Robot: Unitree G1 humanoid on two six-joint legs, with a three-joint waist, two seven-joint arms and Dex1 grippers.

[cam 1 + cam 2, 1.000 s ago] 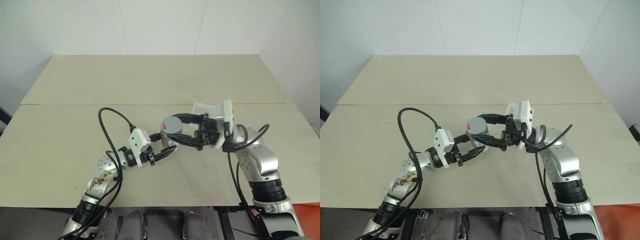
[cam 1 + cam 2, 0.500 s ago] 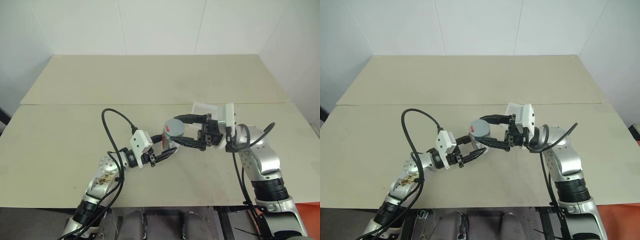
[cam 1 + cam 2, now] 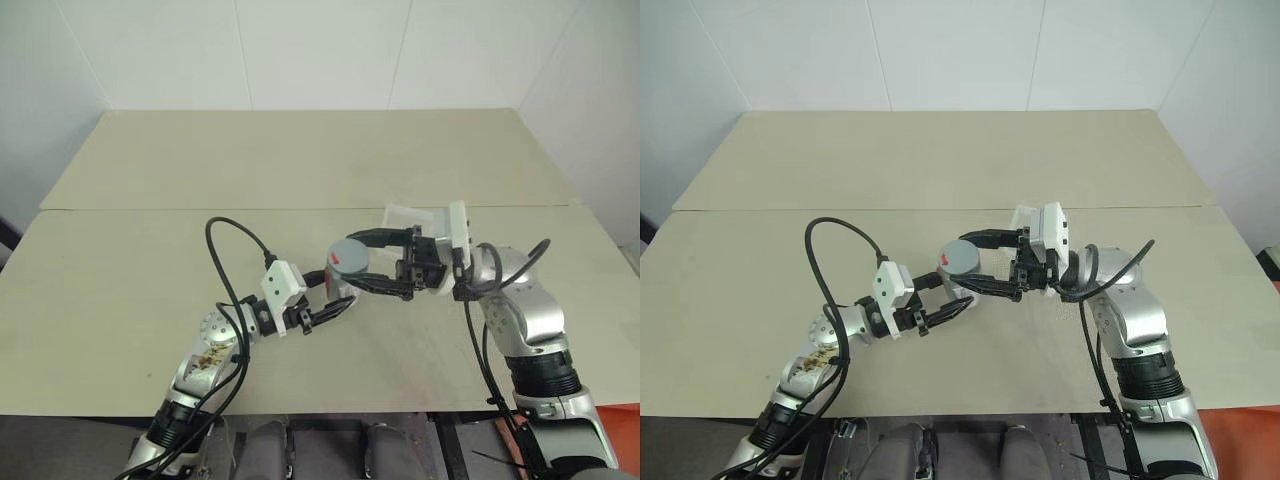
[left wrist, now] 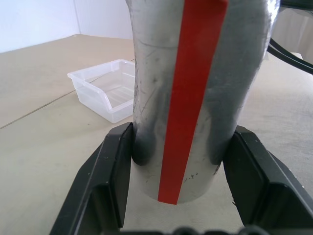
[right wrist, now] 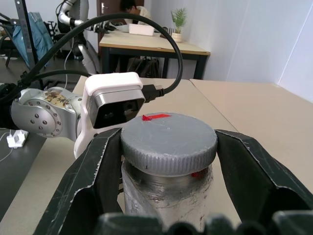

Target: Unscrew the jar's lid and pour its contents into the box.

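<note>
The left gripper [image 3: 338, 305] was closed around the lower body of the jar [image 4: 195, 93], which was held upright just above the table [image 3: 120, 270], while the right gripper [image 5: 168, 147] was clamped on the grey lid [image 5: 168, 142] from the side, one finger at each edge. The lid was seen seated on the jar, so the unscrewing was judged unfinished. The clear box [image 4: 105, 88] was set on the table beyond the jar, near the right arm. A slip was judged the main risk: if the lid was turned harder than the jar was held, the jar could be spun or tilted in the left fingers, and its contents could be spilled short of the box.
</note>
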